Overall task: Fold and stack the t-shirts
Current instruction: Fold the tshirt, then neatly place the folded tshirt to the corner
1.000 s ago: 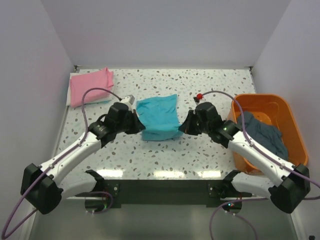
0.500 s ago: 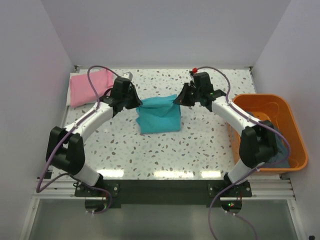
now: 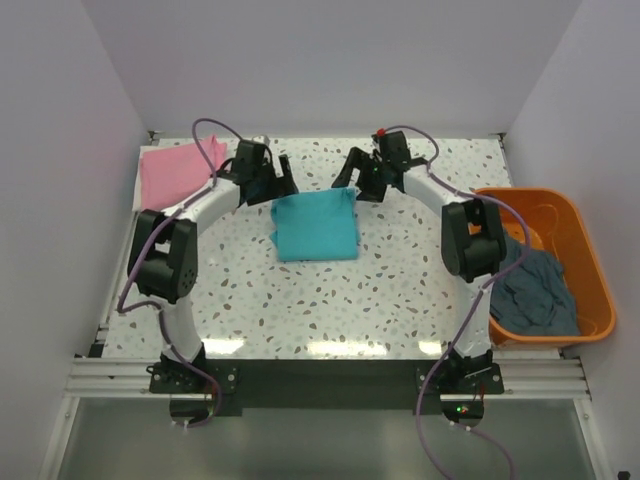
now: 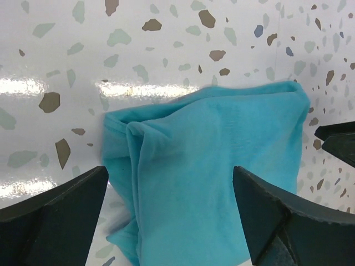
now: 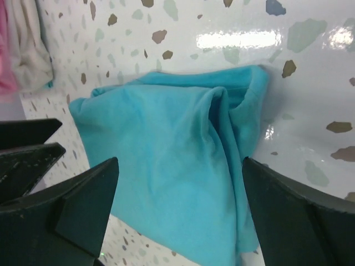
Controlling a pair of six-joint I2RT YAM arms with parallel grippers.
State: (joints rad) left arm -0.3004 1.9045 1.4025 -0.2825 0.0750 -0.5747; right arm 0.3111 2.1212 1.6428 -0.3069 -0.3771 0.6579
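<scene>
**Left pincer (image 3: 277, 180) and right pincer (image 3: 350, 178) both spread wide at far edge of turquoise-teal cotton t-shirt (image 3: 315, 228)**

Top view: both arms reach out to the far half of the speckled white counter (image 3: 400, 275). The left pincer is at the shirt's far-left corner and the right pincer at its far-right corner, facing each other across that edge.

Left wrist: jaws well apart, nothing gripped. The turquoise-teal cotton t-shirt (image 4: 211, 183) lies on the counter and fills the gap between them. Its far hem is bunched, with a vertical crease on the left side. Can't tell if the tips touch the cloth. The right pincer's tip shows at the right border.

Right wrist: same picture, jaws wide and empty, shirt (image 5: 166, 166) in the gap with a raised fold near its right corner. The left pincer (image 5: 28, 152) shows at the left edge, just beside the shirt's corner.

The shirt is a roughly rectangular folded bundle, mid-counter.

The pink cotton t-shirt (image 3: 178, 172) lies folded in the far-left corner, well apart from the teal one.

The dark grey-blue t-shirt (image 3: 535, 290) sits crumpled inside the orange plastic tub (image 3: 530, 193) on the right side.
</scene>
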